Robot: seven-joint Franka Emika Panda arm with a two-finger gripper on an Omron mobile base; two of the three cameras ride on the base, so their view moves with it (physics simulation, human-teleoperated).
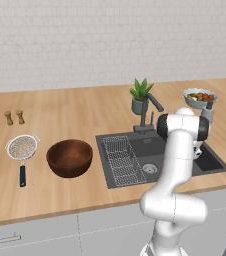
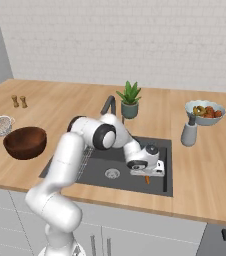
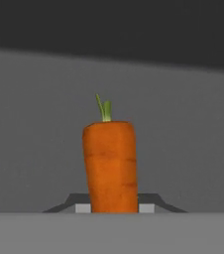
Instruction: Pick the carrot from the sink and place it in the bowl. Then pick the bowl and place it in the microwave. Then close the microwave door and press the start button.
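The carrot sits between my two fingertips in the hand view, its green stub pointing away from me over the dark grey sink floor. My pincer is down in the right part of the sink, and in the right base view the orange tip of the carrot pokes out below it. The tips stand just beside the carrot on either side, narrowed around it; whether they truly pinch it I cannot tell.

Going left to right across the worktop in the left base view: two small wooden shakers stand near the back on the far left. In front of them lies a mesh strainer with a dark blue handle pointing toward the front edge. Just beside it, to the right, is the reddish-brown wooden bowl, upright. Next comes the sink, with a wire rack in its left part and the round drain near the middle. Behind the sink stands the grey faucet, and close by it a small potted plant. My white arm covers the right side of the basin. Far right, near the back, rests a grey bowl of fruit.
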